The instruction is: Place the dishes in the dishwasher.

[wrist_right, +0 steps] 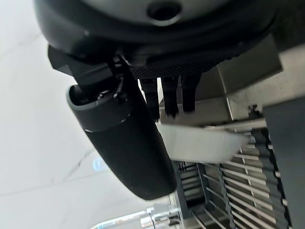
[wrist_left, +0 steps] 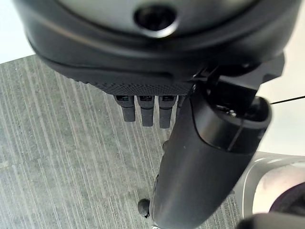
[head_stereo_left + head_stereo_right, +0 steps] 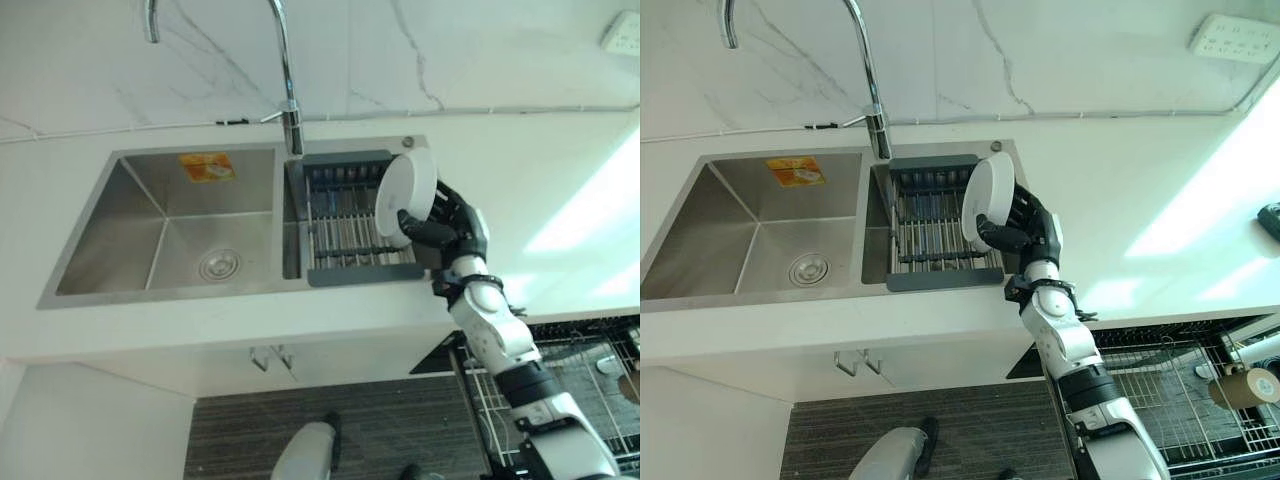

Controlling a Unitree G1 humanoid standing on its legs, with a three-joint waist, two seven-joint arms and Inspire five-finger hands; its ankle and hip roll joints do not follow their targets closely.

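Plate handling: the plate (image 3: 405,195) is looking stiff, smooth and breakable, probably ceramic and of moderate weight; its glazed face is likely slippery, so the rim is seeming the safest place to take hold, thumb on one face and fingers on the other.
Plate look: round, plain white, with a shallow raised foot ring on the face turned toward the camera; it is standing on edge, tilted slightly.
Plate place: right of centre in the head views, sitting over the right end of the drying rack (image 3: 345,235) that is lying in the small right basin of the sink (image 3: 130,235).
Right hand: the right hand (image 3: 1025,232) is pinching the plate's lower rim, thumb curled across the front, fingers behind.
Left hand: the left hand (image 2: 147,112) is hanging over the striped floor (image 2: 57,157), fingers relaxed and holding nothing.
Dishwasher: its wire basket (image 3: 1160,400) is showing at lower right, pulled out, well apart from the plate.
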